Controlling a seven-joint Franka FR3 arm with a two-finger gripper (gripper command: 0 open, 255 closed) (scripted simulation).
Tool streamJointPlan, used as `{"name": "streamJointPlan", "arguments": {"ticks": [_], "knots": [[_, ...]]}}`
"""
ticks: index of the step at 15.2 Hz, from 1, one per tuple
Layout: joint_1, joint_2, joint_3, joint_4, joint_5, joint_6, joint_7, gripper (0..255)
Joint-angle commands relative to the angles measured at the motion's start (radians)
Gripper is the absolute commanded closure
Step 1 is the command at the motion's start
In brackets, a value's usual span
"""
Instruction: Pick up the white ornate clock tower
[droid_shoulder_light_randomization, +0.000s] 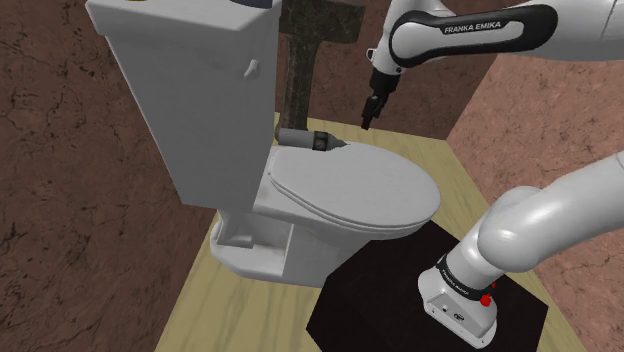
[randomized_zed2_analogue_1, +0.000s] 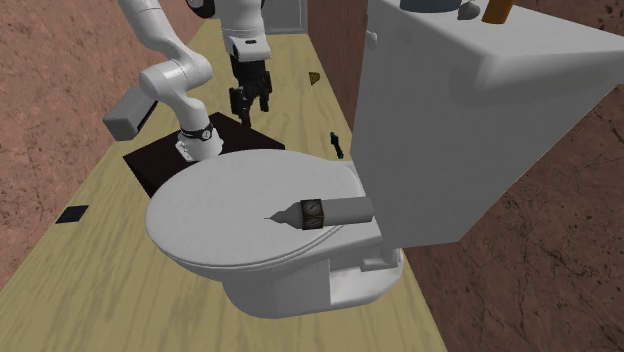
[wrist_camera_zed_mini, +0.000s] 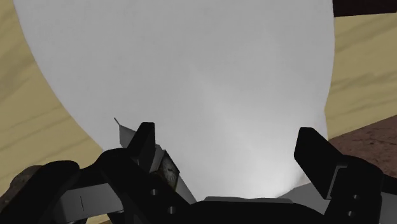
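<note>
The clock tower (droid_shoulder_light_randomization: 310, 139) is a grey, pointed piece with a dark band carrying a clock face. It lies on its side at the back of the closed toilet lid (droid_shoulder_light_randomization: 350, 185), close to the tank (droid_shoulder_light_randomization: 180, 90), with its spire pointing along the lid. In the second exterior view the clock tower (randomized_zed2_analogue_1: 318, 212) rests on the lid (randomized_zed2_analogue_1: 220, 215). My gripper (droid_shoulder_light_randomization: 372, 110) hangs open in the air above and beyond the tower, apart from it. In the wrist view the gripper (wrist_camera_zed_mini: 229, 140) has its fingers wide apart, and the tower (wrist_camera_zed_mini: 167, 167) lies partly behind one finger.
The toilet stands on a wooden floor (droid_shoulder_light_randomization: 250, 320) between brown walls. A dark mat (droid_shoulder_light_randomization: 390, 290) lies under my stand. A small dark object (randomized_zed2_analogue_1: 338, 145) sits on the floor beside the tank (randomized_zed2_analogue_1: 470, 120), and a black square (randomized_zed2_analogue_1: 72, 214) lies farther out.
</note>
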Motion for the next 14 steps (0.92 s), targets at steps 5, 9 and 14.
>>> {"name": "streamJointPlan", "arguments": {"ticks": [5, 9, 14], "knots": [[0.005, 0.235, -0.04, 0.107, 0.024, 0.115, -0.124, 0], [0.002, 0.394, -0.051, 0.212, 0.054, 0.159, -0.204, 0], [-0.011, 0.597, -0.047, 0.374, 0.092, 0.184, -0.298, 0]]}}
